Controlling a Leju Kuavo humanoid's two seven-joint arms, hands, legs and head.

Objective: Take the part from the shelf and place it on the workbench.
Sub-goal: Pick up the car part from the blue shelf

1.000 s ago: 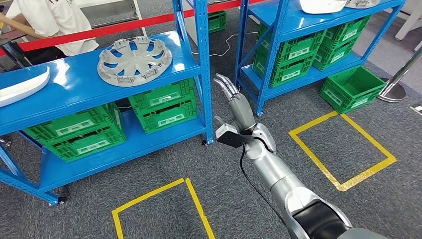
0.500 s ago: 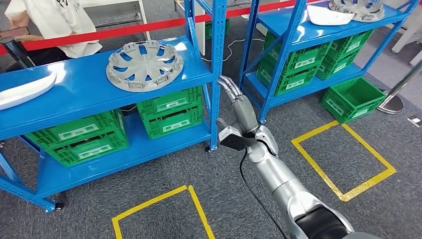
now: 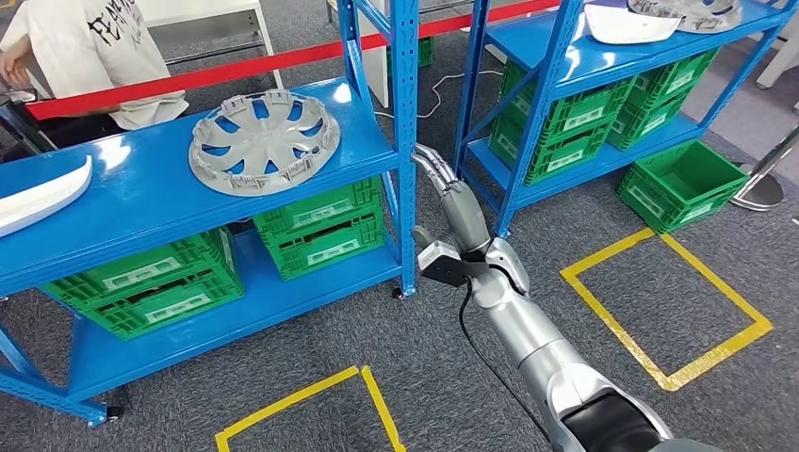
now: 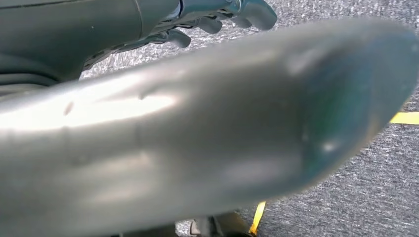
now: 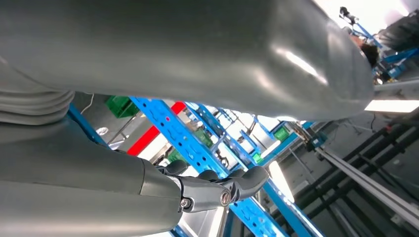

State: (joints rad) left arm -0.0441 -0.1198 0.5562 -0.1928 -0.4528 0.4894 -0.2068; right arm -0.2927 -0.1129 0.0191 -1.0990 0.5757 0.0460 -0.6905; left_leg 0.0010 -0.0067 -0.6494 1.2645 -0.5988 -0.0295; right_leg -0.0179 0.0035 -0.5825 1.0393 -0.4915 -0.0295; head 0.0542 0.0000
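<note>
Right hand [image 3: 459, 209] is reaching out empty, fingers straight and together, beside the blue shelf post [image 3: 406, 141]. Left hand [image 4: 217, 19] is hanging empty, fingers loosely apart. Hubcap [image 3: 264, 141] is lying on the shelf [image 3: 141, 202]. Crate labels [image 3: 325, 231] unreadable.

Before us: grey spoked wheel cover [image 3: 263, 140], blue shelf [image 3: 141, 202], green crates [image 3: 320, 226], yellow floor tape [image 3: 664, 301], upper-left red bar [image 3: 236, 61].

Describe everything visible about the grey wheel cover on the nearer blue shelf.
The wheel cover is a round, matt grey disc, plastic by its look, with curved spokes around a central hub and small clips along its rim. It lies flat on the top board of the blue shelf, near its right end. Nothing else touches it; the right hand is beside the shelf post, apart from it.
</note>
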